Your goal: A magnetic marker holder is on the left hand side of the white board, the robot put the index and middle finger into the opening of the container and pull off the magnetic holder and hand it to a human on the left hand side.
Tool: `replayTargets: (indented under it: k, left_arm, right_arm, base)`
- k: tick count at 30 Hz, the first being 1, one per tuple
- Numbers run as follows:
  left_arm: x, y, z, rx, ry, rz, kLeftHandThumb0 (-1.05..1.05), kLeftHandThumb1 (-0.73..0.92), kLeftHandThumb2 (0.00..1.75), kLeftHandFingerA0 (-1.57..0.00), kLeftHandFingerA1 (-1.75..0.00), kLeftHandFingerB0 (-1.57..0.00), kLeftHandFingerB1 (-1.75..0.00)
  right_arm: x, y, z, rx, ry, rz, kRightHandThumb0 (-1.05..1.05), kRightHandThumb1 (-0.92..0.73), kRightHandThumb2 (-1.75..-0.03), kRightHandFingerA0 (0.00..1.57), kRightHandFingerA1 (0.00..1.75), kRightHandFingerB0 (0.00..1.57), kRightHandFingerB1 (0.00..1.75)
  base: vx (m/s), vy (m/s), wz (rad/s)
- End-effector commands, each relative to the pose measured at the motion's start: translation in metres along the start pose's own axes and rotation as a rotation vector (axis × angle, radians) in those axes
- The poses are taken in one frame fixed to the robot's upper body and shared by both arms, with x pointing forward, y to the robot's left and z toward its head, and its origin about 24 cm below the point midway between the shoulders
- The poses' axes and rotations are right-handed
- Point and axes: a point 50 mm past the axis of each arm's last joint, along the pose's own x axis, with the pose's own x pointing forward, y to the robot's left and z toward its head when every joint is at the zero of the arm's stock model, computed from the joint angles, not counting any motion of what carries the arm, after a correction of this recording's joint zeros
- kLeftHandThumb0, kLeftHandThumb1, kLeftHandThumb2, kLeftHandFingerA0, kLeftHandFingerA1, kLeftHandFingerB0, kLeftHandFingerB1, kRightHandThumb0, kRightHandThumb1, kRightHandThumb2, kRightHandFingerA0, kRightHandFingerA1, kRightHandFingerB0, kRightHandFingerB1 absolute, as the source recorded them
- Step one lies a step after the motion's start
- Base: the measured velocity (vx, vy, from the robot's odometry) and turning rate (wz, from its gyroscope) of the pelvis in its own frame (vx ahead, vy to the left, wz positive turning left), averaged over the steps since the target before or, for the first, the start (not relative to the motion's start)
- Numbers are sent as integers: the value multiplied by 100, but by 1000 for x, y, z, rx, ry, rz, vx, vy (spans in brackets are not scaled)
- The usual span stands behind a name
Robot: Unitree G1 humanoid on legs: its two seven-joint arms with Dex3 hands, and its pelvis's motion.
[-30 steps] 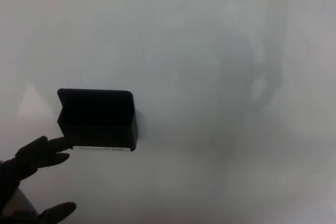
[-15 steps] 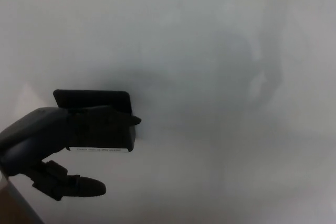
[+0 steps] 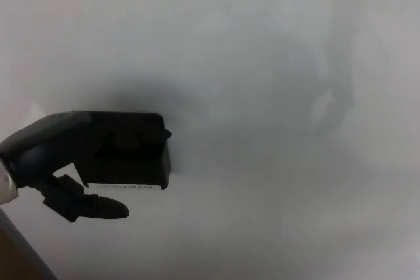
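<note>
Lying long-axis horizontal, marker holder (image 3: pixel 128 159) hosts left robot hand (image 3: pixel 62 162).

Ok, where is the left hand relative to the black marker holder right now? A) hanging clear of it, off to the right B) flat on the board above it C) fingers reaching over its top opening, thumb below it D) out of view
C: the left hand comes in from the left with fingers over the top of the marker holder on the whiteboard, thumb beneath.
</note>
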Motion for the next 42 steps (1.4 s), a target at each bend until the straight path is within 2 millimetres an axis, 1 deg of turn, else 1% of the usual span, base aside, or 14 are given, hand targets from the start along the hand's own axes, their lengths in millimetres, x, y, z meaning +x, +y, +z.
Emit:
replayTargets:
  k: [1,4,5,6,7,19,24,25,26,27,30,35,36,42]
  left_arm:
    - [2,8,-8,33,82,-26,-58,40,80,-35,-52,-19,-41]
    - [2,9,-8,34,84,-25,-58,40,80,-35,-52,-19,-41]
    - [3,11,-7,46,94,-30,-61,46,72,-31,-44,-26,-40]
    - [4,15,-6,62,106,-36,-61,46,72,-31,-44,-26,-40]
    - [4,16,-6,68,110,-38,-54,53,56,-36,-37,-30,-31]
    - [4,16,-9,86,149,-46,-53,54,56,-36,-37,-30,-32]
    - [3,10,-7,56,137,-64,-52,52,56,-38,-38,-30,-32]
    - [2,8,-6,47,123,-66,-58,44,72,-36,-47,-28,-41]
    - [2,7,-5,41,114,-67,-58,44,72,-36,-47,-28,-41]
    - [-1,7,0,32,111,-109,-52,39,79,-38,-53,-22,-43]
    - [-2,10,2,37,125,-168,-56,41,81,-40,-53,-21,-42]
    - [-3,13,2,41,141,-207,-56,41,81,-40,-53,-21,-42]
    - [-3,22,4,56,175,-280,-58,51,56,-49,-41,-37,-34]
    - [-1,31,8,82,211,-370,-58,52,57,-51,-41,-37,-35]
  right_arm:
    - [-1,-6,-1,-8,-14,-12,-46,-64,-61,72,52,51,43]
    - [-1,-6,-1,-9,-14,-12,-46,-64,-61,72,52,51,43]
    - [0,-6,0,-15,-17,-12,-48,-65,-61,73,52,51,43]
    - [1,-6,0,-22,-20,-11,-48,-65,-61,73,52,51,43]
    - [2,-6,1,-23,-20,-12,-46,-65,-60,73,52,52,43]
    - [2,-5,0,-15,-14,-5,-44,-65,-60,72,51,52,43]
    - [2,-4,1,-18,-22,-7,-41,-65,-59,73,52,55,44]
    - [2,-4,1,-17,-22,-8,-41,-64,-59,74,52,55,44]
    - [2,-4,1,-16,-21,-8,-41,-64,-59,74,52,55,44]
    - [2,-4,1,-22,-19,-7,-40,-65,-58,74,52,55,44]
    - [4,-6,1,-26,-18,-10,-39,-65,-58,74,52,55,44]
    - [4,-7,1,-33,-20,-11,-39,-65,-58,74,52,55,44]
    - [5,-7,2,-36,-24,-9,-41,-65,-59,73,52,56,44]
    - [5,-6,2,-43,-22,-10,-41,-65,-59,74,52,56,44]
  base:
    - [0,0,0]
    - [0,0,0]
    - [0,0,0]
    - [0,0,0]
    - [0,0,0]
    - [0,0,0]
    - [0,0,0]
    - [0,0,0]
    - [0,0,0]
    - [0,0,0]
    - [0,0,0]
    - [0,0,0]
    - [0,0,0]
    - [0,0,0]
